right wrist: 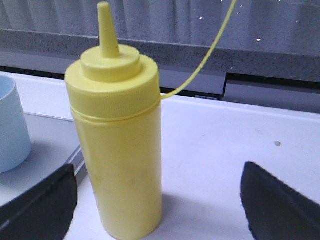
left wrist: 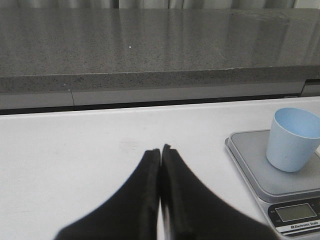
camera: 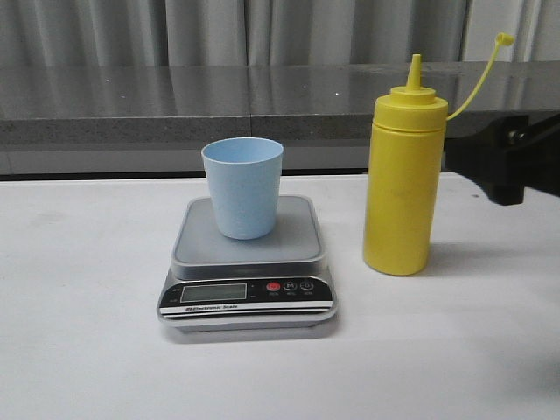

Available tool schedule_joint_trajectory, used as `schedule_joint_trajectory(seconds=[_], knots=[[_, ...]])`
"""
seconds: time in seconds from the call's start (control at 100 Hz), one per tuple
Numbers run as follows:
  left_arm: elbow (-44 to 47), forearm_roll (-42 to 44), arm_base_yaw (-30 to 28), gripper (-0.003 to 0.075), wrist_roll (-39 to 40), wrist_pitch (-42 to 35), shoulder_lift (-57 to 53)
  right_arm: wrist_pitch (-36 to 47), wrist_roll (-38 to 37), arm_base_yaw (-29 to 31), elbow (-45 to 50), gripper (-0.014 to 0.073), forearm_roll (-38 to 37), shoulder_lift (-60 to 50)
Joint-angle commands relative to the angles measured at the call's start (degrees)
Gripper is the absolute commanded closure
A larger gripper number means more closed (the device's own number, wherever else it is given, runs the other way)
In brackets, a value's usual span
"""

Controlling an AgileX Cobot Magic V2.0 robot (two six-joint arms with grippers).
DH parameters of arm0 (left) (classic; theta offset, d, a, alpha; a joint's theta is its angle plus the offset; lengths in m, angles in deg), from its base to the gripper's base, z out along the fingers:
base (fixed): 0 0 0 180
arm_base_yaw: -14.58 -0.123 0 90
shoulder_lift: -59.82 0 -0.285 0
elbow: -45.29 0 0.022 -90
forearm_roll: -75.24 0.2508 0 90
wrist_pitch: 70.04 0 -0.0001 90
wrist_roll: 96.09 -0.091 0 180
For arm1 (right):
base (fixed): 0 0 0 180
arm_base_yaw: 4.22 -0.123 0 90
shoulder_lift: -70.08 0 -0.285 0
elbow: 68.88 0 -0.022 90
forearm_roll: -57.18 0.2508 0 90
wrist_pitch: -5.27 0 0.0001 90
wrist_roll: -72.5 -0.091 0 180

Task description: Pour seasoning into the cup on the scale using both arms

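Yellow bottle upright beside the scale, pale blue cup on the platform, neither one held.

The tall yellow plastic squeeze bottle (camera: 402, 179) stands upright on the white table (camera: 87, 332), just to the right of the small flat digital kitchen scale (camera: 248, 267); its pointed nozzle is uncapped, and the thin cap strap (camera: 479, 74) arcs up and away to the right. The pale blue tapered plastic cup (camera: 243, 187) sits upright on the scale's grey square platform. The right hand (right wrist: 157, 200) is spread wide, both black fingers to the right of the bottle and neither touching it. The left hand (left wrist: 160, 195) has its fingers pressed together with nothing between them, high over bare table to the left of the scale.
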Motion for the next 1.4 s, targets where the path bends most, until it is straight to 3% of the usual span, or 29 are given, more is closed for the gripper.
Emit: schedule_joint_trajectory(seconds=[0.0, 0.56, 0.77, 0.89, 1.22, 1.29, 1.39], knots=[[-1.56, -0.88, -0.04, 0.074, 0.12, -4.91, 0.44, -2.21, 0.55, 0.22, -0.25, -0.0059, 0.71, -7.14], [-1.56, -0.88, -0.04, 0.074, 0.12, -4.91, 0.44, -44.04, 1.96, 0.22, -0.36, -0.0059, 0.71, -49.07], [-1.56, -0.88, -0.04, 0.074, 0.12, -4.91, 0.44, -54.32, 2.99, 0.22, -0.36, -0.0038, 0.65, -59.34], [-1.56, -0.88, -0.04, 0.074, 0.12, -4.91, 0.44, -58.61, 2.99, 0.22, -0.36, 0.0064, -0.95, -63.37], [-1.56, -0.88, -0.04, 0.074, 0.12, -4.91, 0.44, -58.92, 2.99, 0.22, -0.36, 0.0587, -3.71, -65.3], [-1.56, -0.88, -0.04, 0.074, 0.12, -4.91, 0.44, -58.21, 2.99, 0.22, -0.36, 0.0662, -3.71, -65.3], [-1.56, -0.88, -0.04, 0.074, 0.12, -4.91, 0.44, -57.25, 2.99, 0.22, -0.36, 0.066, -3.71, -65.3]])
